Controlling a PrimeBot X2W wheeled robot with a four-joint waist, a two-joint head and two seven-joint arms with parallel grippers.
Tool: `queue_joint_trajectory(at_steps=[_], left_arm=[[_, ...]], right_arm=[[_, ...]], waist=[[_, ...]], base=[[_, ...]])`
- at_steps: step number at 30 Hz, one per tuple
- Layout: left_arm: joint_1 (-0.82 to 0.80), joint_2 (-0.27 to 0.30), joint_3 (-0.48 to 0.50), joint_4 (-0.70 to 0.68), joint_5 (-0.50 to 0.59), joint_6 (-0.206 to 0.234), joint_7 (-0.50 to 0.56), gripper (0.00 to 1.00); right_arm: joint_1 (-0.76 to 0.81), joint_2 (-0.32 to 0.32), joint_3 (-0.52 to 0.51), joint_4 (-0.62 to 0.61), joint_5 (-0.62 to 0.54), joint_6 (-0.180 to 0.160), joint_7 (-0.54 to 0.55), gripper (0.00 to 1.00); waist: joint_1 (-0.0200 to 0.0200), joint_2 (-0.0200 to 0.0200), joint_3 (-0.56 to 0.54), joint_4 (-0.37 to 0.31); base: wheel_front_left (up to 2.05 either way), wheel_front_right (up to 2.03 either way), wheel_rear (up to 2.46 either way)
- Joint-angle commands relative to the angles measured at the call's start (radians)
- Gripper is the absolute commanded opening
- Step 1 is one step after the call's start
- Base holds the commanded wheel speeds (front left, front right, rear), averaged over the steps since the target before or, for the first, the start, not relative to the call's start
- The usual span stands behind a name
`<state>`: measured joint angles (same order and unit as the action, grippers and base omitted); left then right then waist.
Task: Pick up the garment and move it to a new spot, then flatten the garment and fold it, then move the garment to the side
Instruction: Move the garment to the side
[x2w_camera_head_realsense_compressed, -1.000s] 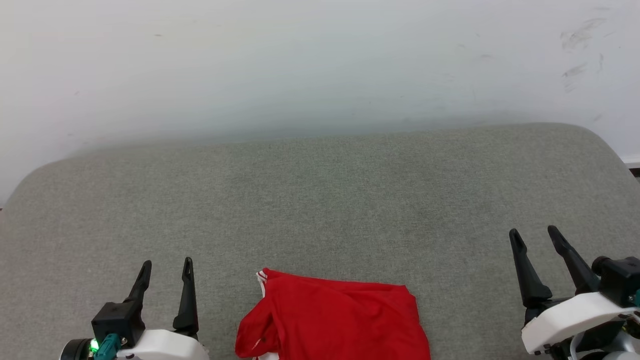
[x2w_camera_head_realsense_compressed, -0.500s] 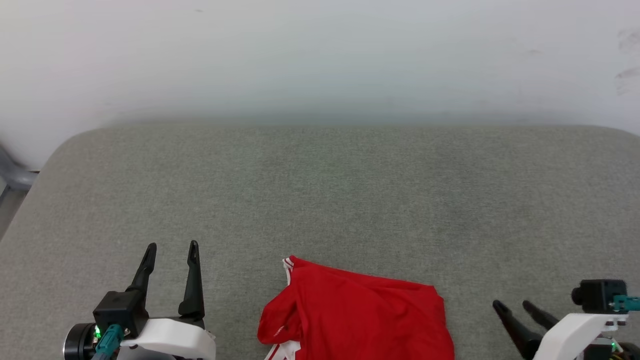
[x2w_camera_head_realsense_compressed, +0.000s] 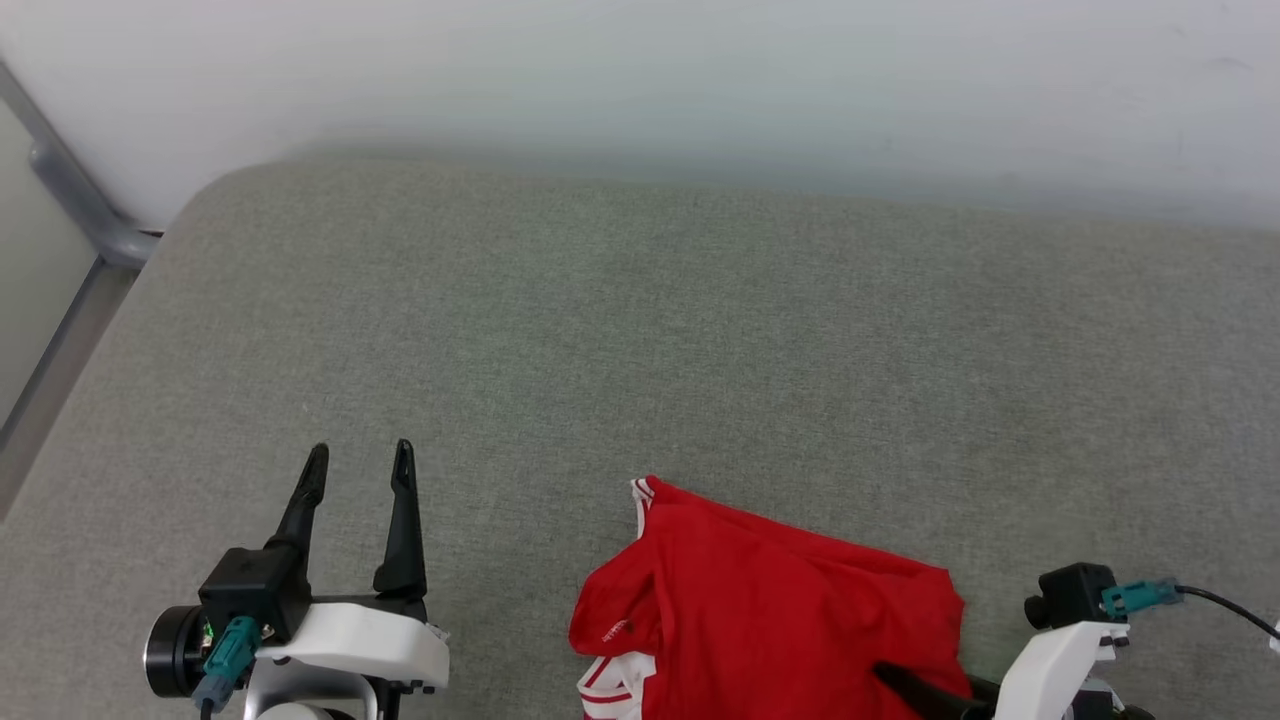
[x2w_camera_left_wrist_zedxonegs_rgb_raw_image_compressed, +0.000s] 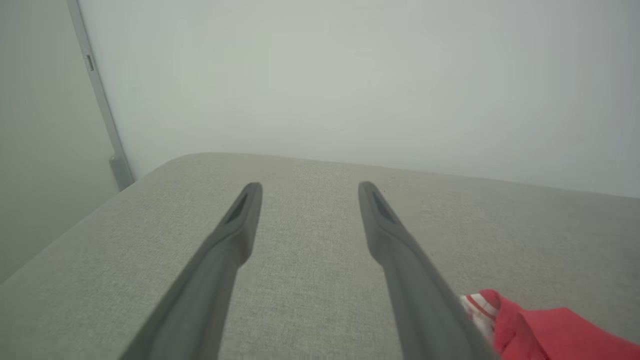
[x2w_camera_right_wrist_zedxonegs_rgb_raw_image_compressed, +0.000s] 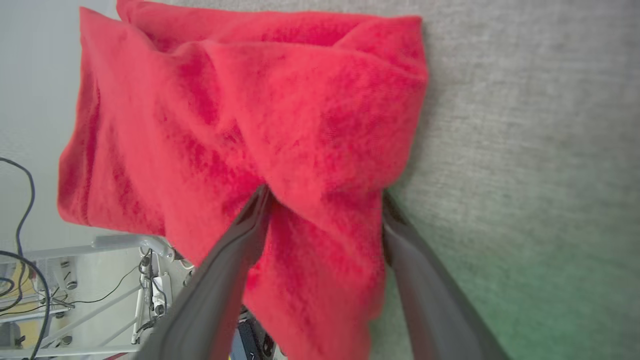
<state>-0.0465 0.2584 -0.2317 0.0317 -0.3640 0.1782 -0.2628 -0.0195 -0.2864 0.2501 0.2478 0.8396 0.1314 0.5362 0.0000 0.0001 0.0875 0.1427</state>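
Lying crumpled at the near edge of the grey cushion (x2w_camera_head_realsense_compressed: 640, 330), the garment (x2w_camera_head_realsense_compressed: 760, 600) has one fold between the spread fingers of the right gripper (x2w_camera_right_wrist_zedxonegs_rgb_raw_image_compressed: 325, 196), which seem not to pinch it. The left gripper (x2w_camera_head_realsense_compressed: 360, 448) hovers to its left, fingers apart.

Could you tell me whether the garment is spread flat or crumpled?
Crumpled: the garment lies in rumpled, overlapping folds, part hanging off the grey cushion.

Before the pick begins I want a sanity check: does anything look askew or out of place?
The garment lies crumpled, not flat, at the near edge of the grey cushion, apparently overhanging it. The open right end effector straddles one bunched fold.
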Motion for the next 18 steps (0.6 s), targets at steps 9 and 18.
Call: queue_joint_trajectory(at_steps=[9,18], left_arm=[[-0.018,-0.029,0.032,0.018,0.027,-0.026,-0.002,1.0],[0.016,-0.024,0.054,0.023,0.054,-0.044,-0.002,1.0]], right_arm=[[-0.056,0.006,0.059,0.07,0.081,-0.002,0.017,0.0],[-0.106,-0.073,0.098,0.0,0.029,-0.001,-0.027,0.0]], waist=[[0.0,-0.0001,0.027,0.02],[0.0,-0.0001,-0.028,-0.056]], base=[[0.0,0.0,0.0],[0.0,0.0,0.0]])
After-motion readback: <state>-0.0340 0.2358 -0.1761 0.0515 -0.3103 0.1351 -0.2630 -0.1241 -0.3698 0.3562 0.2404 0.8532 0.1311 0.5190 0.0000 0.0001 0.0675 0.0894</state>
